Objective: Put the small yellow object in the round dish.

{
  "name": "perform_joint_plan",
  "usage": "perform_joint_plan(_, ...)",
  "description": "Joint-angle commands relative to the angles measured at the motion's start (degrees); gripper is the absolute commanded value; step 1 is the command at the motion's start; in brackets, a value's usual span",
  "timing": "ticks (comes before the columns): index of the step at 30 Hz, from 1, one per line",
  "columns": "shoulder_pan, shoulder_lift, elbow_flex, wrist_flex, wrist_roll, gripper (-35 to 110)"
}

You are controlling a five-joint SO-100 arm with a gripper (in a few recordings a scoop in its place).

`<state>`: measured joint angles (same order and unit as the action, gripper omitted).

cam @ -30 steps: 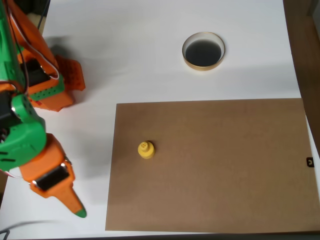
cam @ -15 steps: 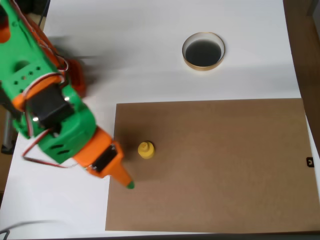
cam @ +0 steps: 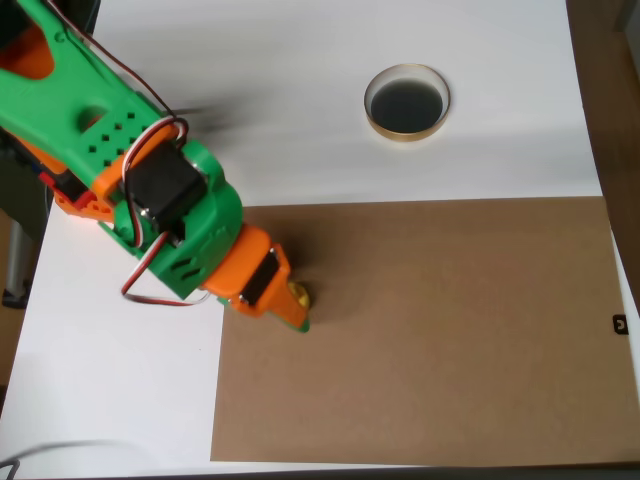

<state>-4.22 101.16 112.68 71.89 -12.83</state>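
A tiny bright yellow plastic piece (cam: 300, 293) lay on a flat brown cardboard sheet (cam: 450, 330), near the sheet's left edge in the overhead view, with only a sliver of yellow showing beside the orange tip of the robot's gripper (cam: 290, 312). Judged from its look, the piece would be light, rigid and smooth, so it could skid or pop out of a loose pinch; the safest hold was probably across its wider round base, low down, rather than on any narrower top, though the arm hid its shape here. The gripper, orange with a green-tipped finger, sat right over or against the piece, and the angle from above did not let one tell whether its fingers were spread, pressed together, or pinching the piece. The green and orange arm (cam: 150, 190) reached in from the upper left corner, slanting down toward the right, its black servo block and red and white wires showing on top, its wrist bent so the fingers pointed toward the sheet. The small shallow round dish with a pale tan rim and dark inside (cam: 407, 132) stood well apart, up and to the right, on the white table (cam: 300, 100) beyond the sheet's upper edge.
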Motion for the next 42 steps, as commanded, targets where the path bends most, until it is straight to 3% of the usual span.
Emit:
perform_joint_plan(1,-1.8,0.6,-2.2,1.0,-0.3,24)
perform_joint_plan(18,-4.6,-1.9,5.4,-5.0,1.1,23)
perform_joint_plan(42,-5.6,-9.8,-0.3,-7.7,0.9,21)
